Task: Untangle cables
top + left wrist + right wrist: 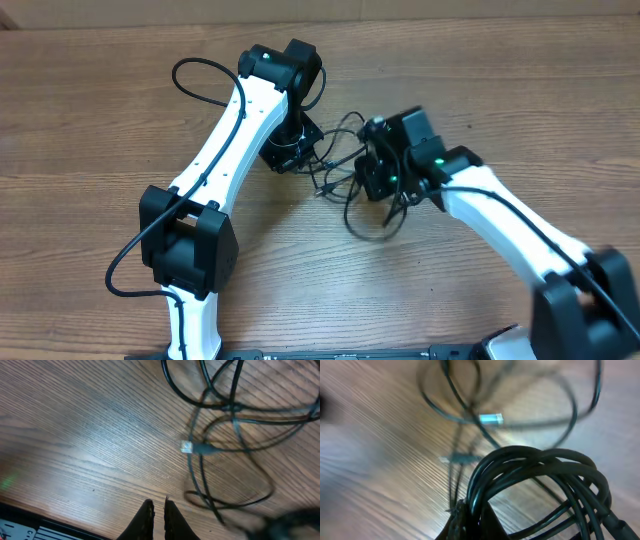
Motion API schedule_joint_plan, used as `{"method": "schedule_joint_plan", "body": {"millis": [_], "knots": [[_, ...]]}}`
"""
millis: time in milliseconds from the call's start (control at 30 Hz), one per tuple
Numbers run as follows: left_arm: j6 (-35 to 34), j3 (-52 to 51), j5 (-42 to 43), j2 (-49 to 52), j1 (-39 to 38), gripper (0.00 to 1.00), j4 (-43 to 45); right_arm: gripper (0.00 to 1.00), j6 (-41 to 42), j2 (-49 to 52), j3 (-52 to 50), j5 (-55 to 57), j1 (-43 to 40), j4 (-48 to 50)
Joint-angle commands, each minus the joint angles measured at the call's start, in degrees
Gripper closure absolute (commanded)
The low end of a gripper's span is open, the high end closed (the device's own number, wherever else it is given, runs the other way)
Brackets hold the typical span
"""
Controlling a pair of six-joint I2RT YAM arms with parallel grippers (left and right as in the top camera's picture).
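Observation:
The cables point(343, 170) lie as a loose tangle of thin black cords on the wooden table, between my two grippers. In the right wrist view several cable loops point(540, 467) rise bunched from my right gripper point(473, 503), which is shut on them. Beyond the loops a pale plug tip point(491, 419) shows. From overhead, the right gripper point(376, 180) sits at the tangle's right side. My left gripper point(157, 502) is shut with nothing between its fingers. It hovers short of the cables point(235, 410) and their pale plug point(186, 447). Overhead, the left gripper point(290, 152) is at the tangle's left edge.
Thicker black wires point(205, 75) run along the white arms. A dark bar point(350, 353) lies along the table's near edge, and the table's far edge point(100, 25) runs across the top of the overhead view. Bare wood lies left of the left arm.

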Motion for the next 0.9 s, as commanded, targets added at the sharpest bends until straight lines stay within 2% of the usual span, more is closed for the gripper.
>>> {"method": "schedule_joint_plan", "body": {"millis": [0,133,300,433,600,733,767,800,867], "knots": [[0.5,0.55,2.32,-0.94,0.33,0.9,0.13,0.96,2.4,-7.21,2.71,-0.81,0.17,0.5],[0.46,0.55,6.69,-0.94,0.33,0.9,0.42,0.96,4.37,-12.98,2.73,-0.79,0.17,0.92],[0.74,0.55,15.85,-0.94,0.33,0.89,0.44,0.96,5.77,-14.95,2.73,-0.22,0.15,2.16],[6.73,0.55,22.91,-0.94,0.37,0.88,0.57,0.96,7.04,-14.93,2.73,0.33,0.15,2.25],[20.26,0.55,27.47,-0.94,1.14,0.85,3.06,0.96,9.81,-14.93,2.73,0.24,-1.31,2.36],[23.26,0.55,27.39,-0.94,2.16,0.41,3.65,0.96,10.01,-14.93,2.73,-3.1,-3.74,2.38],[23.21,0.55,27.41,-0.94,2.38,0.32,3.91,0.96,10.01,-14.93,2.73,-3.69,-4.15,2.38],[22.32,0.55,27.41,-0.94,2.67,0.18,4.07,0.96,10.01,-14.93,2.73,-5.33,-5.31,2.38],[18.97,0.55,27.87,-0.94,3.08,0.15,3.85,0.96,9.97,-14.93,2.73,-7.45,-6.75,2.58]]}}
